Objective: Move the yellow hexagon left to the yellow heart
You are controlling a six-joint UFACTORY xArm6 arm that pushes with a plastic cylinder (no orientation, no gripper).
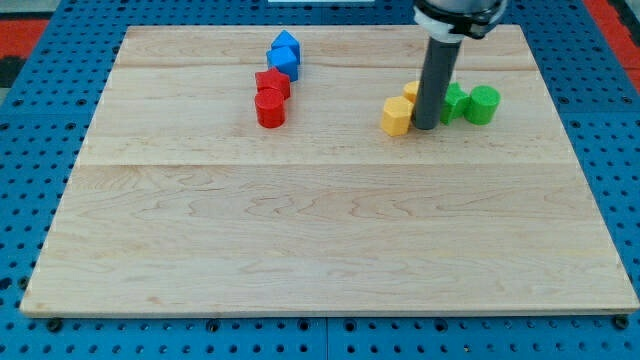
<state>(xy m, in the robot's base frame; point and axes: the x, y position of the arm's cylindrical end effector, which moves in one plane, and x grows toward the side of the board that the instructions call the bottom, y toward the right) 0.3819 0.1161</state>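
A yellow hexagon (397, 115) lies on the wooden board at the view's upper right. My tip (425, 126) stands right beside it, on its right side, touching or almost touching. A second yellow block (411, 91), probably the yellow heart, peeks out just above the hexagon and is mostly hidden behind my rod.
Two green blocks (455, 102) (483, 104) sit just right of the rod. Two red blocks (272, 83) (270, 108) and two blue blocks (286, 43) (284, 62) form a cluster at the upper middle. The wooden board (320, 240) lies on a blue pegboard.
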